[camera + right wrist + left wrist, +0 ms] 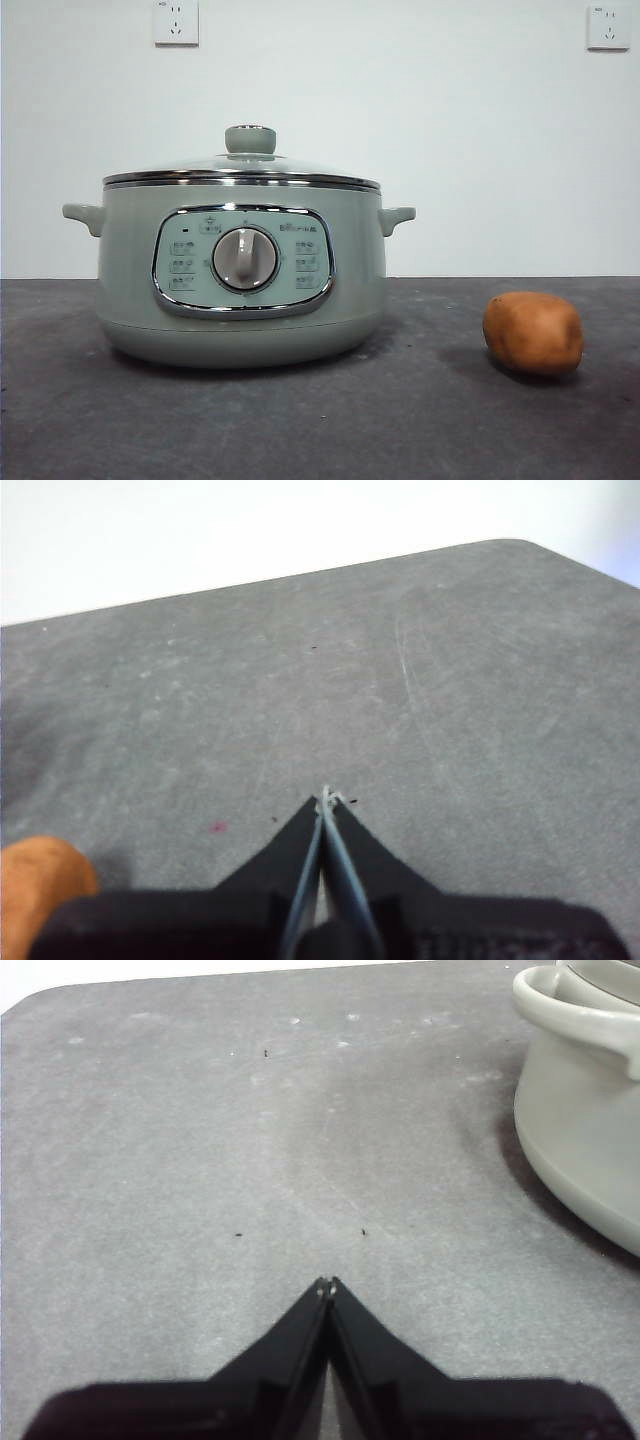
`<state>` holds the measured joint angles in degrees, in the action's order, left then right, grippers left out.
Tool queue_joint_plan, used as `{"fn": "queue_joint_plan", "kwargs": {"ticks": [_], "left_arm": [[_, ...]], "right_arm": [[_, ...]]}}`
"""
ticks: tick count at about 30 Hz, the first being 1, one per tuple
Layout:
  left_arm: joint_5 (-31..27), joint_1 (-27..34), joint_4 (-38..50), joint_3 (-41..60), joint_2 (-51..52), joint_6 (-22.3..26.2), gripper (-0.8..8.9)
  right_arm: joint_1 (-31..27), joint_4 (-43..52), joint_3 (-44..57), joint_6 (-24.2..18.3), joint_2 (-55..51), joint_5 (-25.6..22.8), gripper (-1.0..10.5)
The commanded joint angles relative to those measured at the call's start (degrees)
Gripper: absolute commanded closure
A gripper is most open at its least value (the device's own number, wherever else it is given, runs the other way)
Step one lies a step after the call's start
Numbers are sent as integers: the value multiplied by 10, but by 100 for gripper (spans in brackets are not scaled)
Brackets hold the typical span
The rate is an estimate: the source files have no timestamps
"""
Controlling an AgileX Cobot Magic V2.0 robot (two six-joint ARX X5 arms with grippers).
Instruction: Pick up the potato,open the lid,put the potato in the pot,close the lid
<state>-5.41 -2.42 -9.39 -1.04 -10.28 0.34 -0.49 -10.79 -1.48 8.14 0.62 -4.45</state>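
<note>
Potato lies free on the bench beside the right claw; pot lidded, nothing gripped.

The potato point(533, 333) rests on the grey bench point(420, 420), well apart from the pot point(240, 280), long axis roughly across the front view. Right claw point(325, 798), jaws pressed together and empty, has the potato close off to one side, so that arm looks nearer. Left claw point(328, 1283), likewise closed and empty, sits near the pot's side handle point(575, 1015). The lid point(242, 165) is seated. Nothing stands between right claw and potato.
</note>
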Motion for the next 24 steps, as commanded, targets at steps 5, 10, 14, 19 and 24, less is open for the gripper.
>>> {"fn": "queue_joint_plan", "kwargs": {"ticks": [5,10,14,19,24], "left_arm": [[60,1,3,-8,0,-43,814],[111,1,1,-43,-2,-49,814],[171,1,0,-87,-18,-62,814],[214,1,-5,-138,-64,-62,813],[278,1,-37,-195,-131,-62,728]], "right_arm": [[1,19,1,46,-1,45,947],[1,20,-26,83,0,87,949],[1,28,-57,116,14,146,949],[1,30,-104,119,57,236,949],[1,9,-160,118,123,310,946]]}}
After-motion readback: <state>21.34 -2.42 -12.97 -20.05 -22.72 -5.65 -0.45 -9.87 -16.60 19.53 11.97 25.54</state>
